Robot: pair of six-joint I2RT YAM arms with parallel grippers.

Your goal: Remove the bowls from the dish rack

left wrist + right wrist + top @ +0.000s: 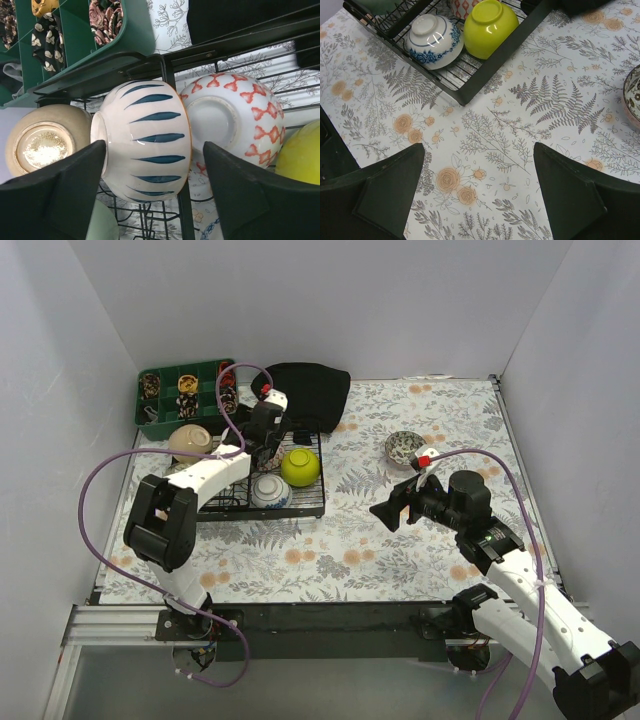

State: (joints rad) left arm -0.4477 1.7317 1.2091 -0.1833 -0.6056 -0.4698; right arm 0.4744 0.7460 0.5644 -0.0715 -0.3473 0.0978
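Left claw point(154, 147) open wide, fingers either side of blue-striped bowl point(145, 130) in dish rack point(180, 60), gap at right finger, no grip. Red-patterned bowl point(230, 115) just right of it, beige bowl point(42, 142) at left. Right claw point(479, 150) fully open over floral table point(520, 125), holding nothing; lime bowl point(487, 27) in rack, top centre.

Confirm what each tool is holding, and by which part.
Nothing is held yet. Left tool straddles the striped bowl at its sides, not clamped; right tool hangs open over the table.
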